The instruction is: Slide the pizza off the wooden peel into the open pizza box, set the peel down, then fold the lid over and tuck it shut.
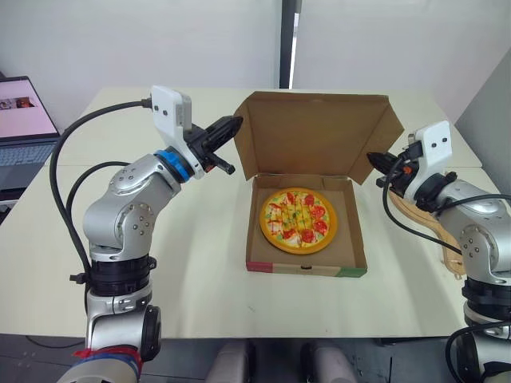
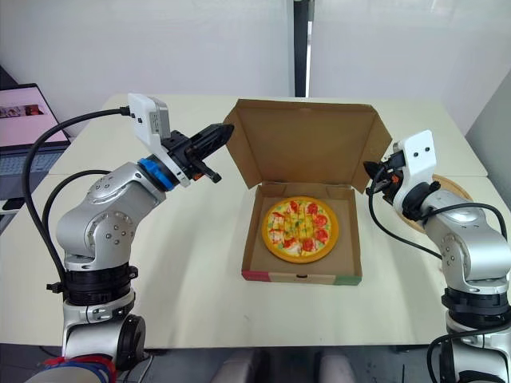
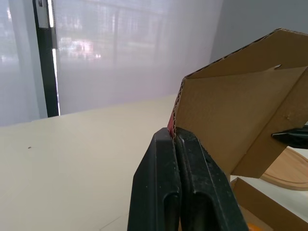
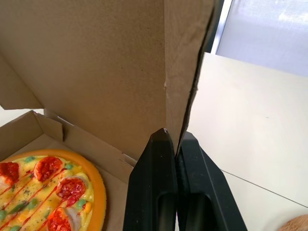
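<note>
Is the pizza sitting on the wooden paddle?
No, the pizza lies inside the open box; the wooden peel lies apart on the table.

no readable text, labels or signs

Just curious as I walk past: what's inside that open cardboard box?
A pizza lies flat on the floor of the box, whose lid stands open. Whatever is beneath the pizza is covered.
</note>
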Tool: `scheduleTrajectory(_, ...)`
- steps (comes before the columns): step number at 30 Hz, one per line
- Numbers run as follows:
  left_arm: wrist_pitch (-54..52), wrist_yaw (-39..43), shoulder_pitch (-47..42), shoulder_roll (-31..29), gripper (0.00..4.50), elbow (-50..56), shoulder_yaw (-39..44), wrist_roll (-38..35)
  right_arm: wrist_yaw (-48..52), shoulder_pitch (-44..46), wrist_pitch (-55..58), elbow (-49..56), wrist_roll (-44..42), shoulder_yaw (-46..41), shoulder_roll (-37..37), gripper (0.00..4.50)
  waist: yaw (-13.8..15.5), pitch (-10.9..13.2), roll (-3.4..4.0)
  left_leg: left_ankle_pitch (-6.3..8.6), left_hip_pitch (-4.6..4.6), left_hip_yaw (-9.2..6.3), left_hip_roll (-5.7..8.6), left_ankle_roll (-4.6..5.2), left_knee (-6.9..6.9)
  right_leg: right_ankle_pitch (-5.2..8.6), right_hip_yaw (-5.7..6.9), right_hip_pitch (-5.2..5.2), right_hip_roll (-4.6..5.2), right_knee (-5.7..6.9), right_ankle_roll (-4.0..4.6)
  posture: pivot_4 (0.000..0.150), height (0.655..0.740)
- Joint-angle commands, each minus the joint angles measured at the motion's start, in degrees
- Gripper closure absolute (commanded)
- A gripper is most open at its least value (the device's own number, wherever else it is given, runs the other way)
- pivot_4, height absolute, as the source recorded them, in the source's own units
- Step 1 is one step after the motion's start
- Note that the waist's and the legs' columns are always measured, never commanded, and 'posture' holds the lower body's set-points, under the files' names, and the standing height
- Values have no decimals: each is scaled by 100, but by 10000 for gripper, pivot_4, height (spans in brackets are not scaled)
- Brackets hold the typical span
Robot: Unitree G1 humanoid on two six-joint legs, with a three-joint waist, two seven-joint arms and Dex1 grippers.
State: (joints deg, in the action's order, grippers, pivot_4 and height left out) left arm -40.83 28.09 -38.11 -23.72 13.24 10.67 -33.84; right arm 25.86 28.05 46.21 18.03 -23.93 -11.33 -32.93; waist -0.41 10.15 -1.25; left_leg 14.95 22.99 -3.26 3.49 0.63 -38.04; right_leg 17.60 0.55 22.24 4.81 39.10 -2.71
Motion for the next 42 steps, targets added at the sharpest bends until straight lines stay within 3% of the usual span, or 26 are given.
scheduleTrajectory(1, -83, -239, -197, -8, 44905, 224, 28, -38, -147, 98, -70, 233, 21, -5, 48, 45000, 0, 0, 0, 0, 0, 0, 0, 0, 0, 0, 0, 0, 0, 0, 0, 1500, 7281)
scheduleTrajectory(9, -316, -591, -897, 284, 44905, -493, -195, 51, -708, 386, 58, 425, 248, 190, 269, 45000, 16, 0, 0, 0, 1, 2, 1, 0, -1, 0, 0, 1, -1, 0, 0, 1500, 7281)
scheduleTrajectory(23, 288, -154, -2096, 908, 44905, -2438, -485, 476, -1369, 812, 359, 419, 697, 314, 481, 45000, 22, 0, 0, -1, 3, 3, 4, -1, 1, 0, 3, 4, -1, 0, 0, 1500, 7281)
scheduleTrajectory(33, -936, -304, -1115, 736, 44905, -487, -412, -96, -1834, 329, 1301, 1570, 496, -31, 1034, 45000, -9, 0, 1, 0, 2, 1, 0, -1, 9, 0, -4, 8, 0, 4, 0, 1500, 7281)
scheduleTrajectory(42, -1870, -833, -675, 722, 44905, 366, 33, -666, -2261, -141, 2116, 2495, 484, -126, 1732, 45000, 0, -2, 3, -1, -2, 2, 1, -1, 2, 0, -5, 5, -3, 9, 0, 1500, 7281)
